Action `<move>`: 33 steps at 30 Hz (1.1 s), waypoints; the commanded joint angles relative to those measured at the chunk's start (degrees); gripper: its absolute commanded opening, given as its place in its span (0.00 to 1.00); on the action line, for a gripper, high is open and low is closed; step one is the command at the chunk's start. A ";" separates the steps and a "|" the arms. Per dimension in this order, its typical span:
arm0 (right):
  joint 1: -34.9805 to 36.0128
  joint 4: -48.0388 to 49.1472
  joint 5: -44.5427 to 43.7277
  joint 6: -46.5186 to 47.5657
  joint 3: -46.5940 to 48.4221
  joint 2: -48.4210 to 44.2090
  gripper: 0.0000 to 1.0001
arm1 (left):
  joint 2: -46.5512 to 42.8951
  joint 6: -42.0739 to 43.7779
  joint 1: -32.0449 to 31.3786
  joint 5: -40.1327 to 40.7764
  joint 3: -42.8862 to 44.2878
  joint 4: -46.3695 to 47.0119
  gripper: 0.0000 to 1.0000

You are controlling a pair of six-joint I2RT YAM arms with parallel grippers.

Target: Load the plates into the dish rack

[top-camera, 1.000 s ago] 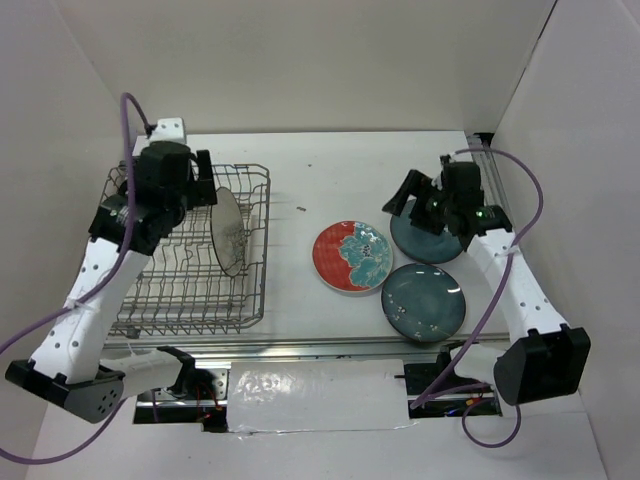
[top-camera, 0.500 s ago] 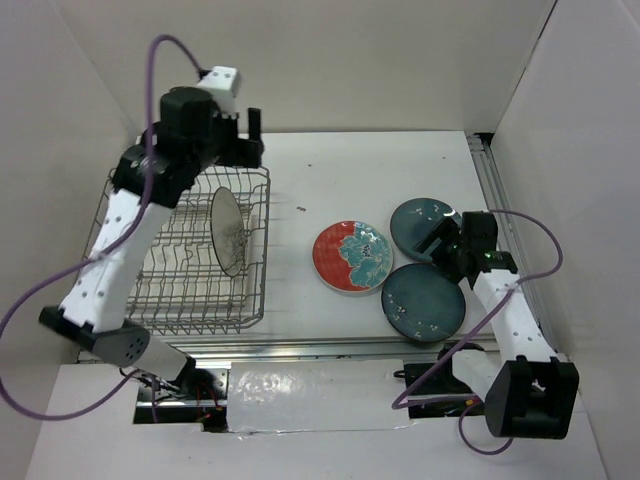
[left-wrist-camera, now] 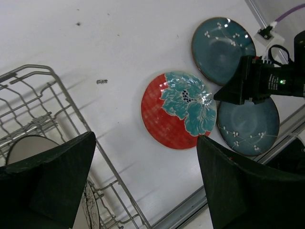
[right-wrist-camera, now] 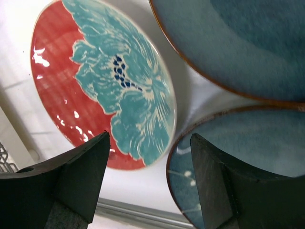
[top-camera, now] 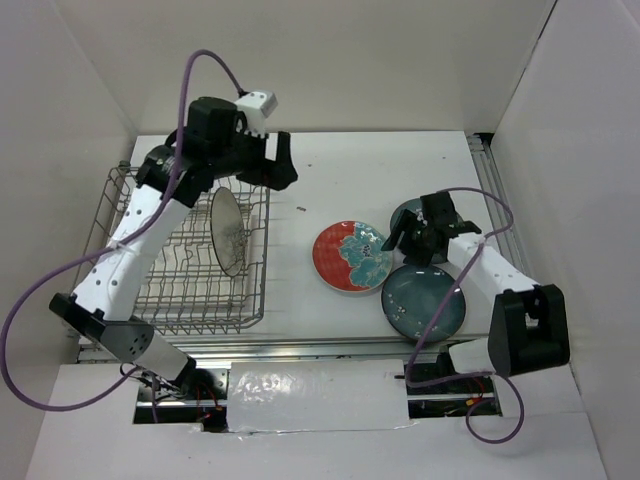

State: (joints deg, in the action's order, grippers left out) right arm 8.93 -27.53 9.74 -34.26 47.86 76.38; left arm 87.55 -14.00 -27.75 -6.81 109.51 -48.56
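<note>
Cream plate (top-camera: pixel 229 232) stands on edge in the dish rack (top-camera: pixel 150 300), while the red plate (top-camera: pixel 350 257) and both teal plates (top-camera: pixel 423 302) lie flat on the table (top-camera: pixel 350 170) to its right. Low where those three meet hangs the right gripper (right-wrist-camera: pixel 148 143), fingers spread, pinching nothing. Above the rack's far corner, the left gripper (left-wrist-camera: pixel 145 157) hovers wide apart and empty.

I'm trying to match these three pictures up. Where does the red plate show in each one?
Top external: the red plate lies flat near the middle, right of the rack.
Left wrist: the red plate sits near the centre of the picture.
Right wrist: the red plate fills the upper left.
Shared landmark: the near teal plate, at the red plate's lower right in all three.
</note>
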 commanded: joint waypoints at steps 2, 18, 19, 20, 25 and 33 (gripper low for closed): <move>0.83 4.59 1.34 2.44 3.82 3.24 0.76 | -5.45 -1.47 4.10 0.56 2.81 0.31 0.99; 0.74 10.83 12.48 3.33 4.97 16.34 0.74 | -8.62 -1.21 17.11 -3.91 0.79 -1.37 0.99; 0.83 12.13 13.54 3.06 4.88 16.95 0.74 | -8.54 -1.12 17.55 -4.26 0.70 -1.37 0.99; 0.74 12.76 14.42 2.62 4.79 17.22 0.74 | -8.53 -1.12 17.64 -4.44 0.61 -1.45 0.99; 0.83 17.07 18.91 0.07 4.09 19.07 0.72 | -8.27 -1.29 18.08 -4.79 0.09 -1.63 0.99; 0.83 16.72 17.60 -0.45 4.09 21.35 0.86 | -9.59 -2.17 18.26 -4.97 -2.46 -0.93 0.99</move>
State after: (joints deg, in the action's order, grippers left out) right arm 9.23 -12.99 27.07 -34.37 50.70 96.86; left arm 79.85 -15.29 -9.89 -10.44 107.98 -50.98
